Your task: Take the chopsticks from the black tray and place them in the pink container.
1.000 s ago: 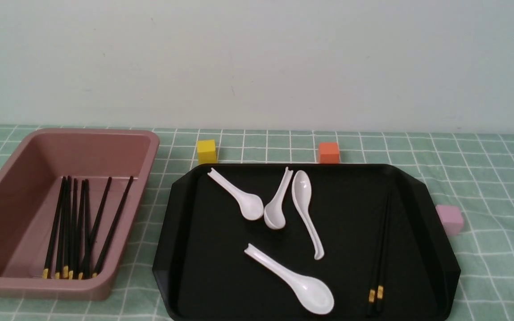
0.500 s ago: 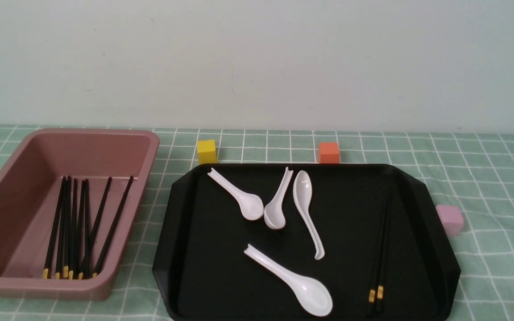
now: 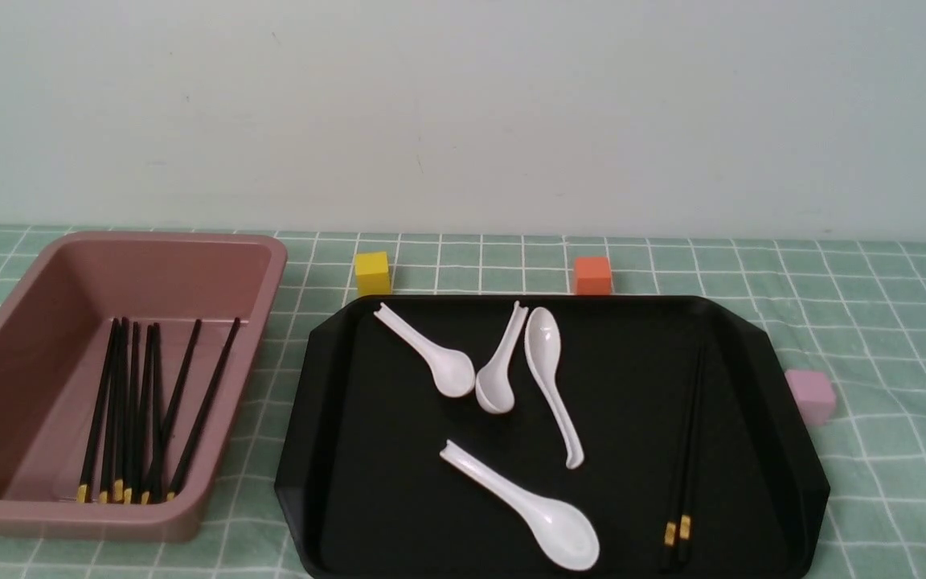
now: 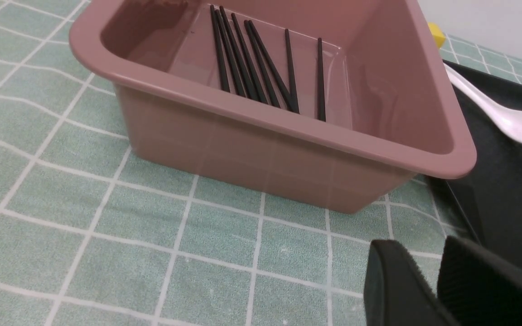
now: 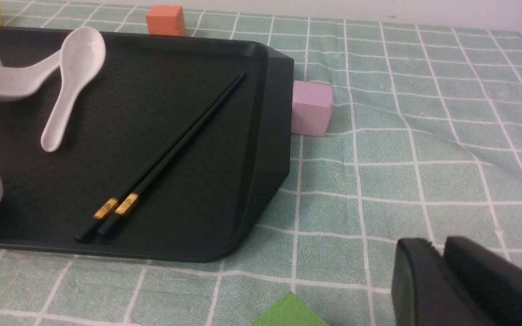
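Note:
Two black chopsticks (image 3: 688, 434) with yellow bands lie side by side along the right part of the black tray (image 3: 640, 386); they also show in the right wrist view (image 5: 184, 140). The pink container (image 3: 157, 241) stands to the tray's left and holds several more chopsticks (image 3: 141, 410). Neither gripper shows in the front view. My left gripper (image 4: 428, 246) is partly open and empty over the cloth, just outside the pink container's (image 4: 288, 149) near corner. My right gripper (image 5: 437, 244) is partly open and empty over the cloth, off the black tray's (image 5: 270, 136) right rim.
Several white spoons (image 3: 547, 362) lie across the tray's middle and left. A yellow cube (image 3: 372, 273) and an orange cube (image 3: 592, 276) sit behind the tray, and a pale pink cube (image 3: 810, 396) touches its right rim. A green block (image 5: 290, 312) lies near my right gripper.

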### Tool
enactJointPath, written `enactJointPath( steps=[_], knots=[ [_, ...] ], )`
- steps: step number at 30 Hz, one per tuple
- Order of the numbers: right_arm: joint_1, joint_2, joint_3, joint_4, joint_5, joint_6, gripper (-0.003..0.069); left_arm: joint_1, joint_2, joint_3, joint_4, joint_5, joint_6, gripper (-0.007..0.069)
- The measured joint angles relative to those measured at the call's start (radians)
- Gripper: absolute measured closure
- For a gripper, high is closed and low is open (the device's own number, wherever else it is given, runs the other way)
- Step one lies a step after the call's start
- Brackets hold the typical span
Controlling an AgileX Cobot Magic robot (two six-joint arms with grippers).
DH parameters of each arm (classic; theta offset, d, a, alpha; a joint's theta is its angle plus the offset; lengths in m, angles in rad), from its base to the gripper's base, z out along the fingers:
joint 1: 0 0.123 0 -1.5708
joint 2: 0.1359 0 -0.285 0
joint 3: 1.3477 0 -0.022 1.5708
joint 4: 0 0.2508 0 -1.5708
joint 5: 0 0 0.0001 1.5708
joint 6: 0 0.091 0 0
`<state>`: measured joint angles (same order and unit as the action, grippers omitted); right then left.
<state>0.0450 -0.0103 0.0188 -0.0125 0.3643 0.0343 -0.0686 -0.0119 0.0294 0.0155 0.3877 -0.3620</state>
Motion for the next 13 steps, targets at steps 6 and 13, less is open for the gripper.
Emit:
enactJointPath(
  steps=[6, 13],
  knots=[
    [0.000, 0.000, 0.000, 0.000, 0.000, 0.000, 0.0544, 0.000, 0.000, 0.000, 0.000, 0.000, 0.000, 0.0452],
    [0.000, 0.000, 0.000, 0.000, 0.000, 0.000, 0.0535, 0.000, 0.000, 0.000, 0.000, 0.000, 0.000, 0.0452]
  ],
)
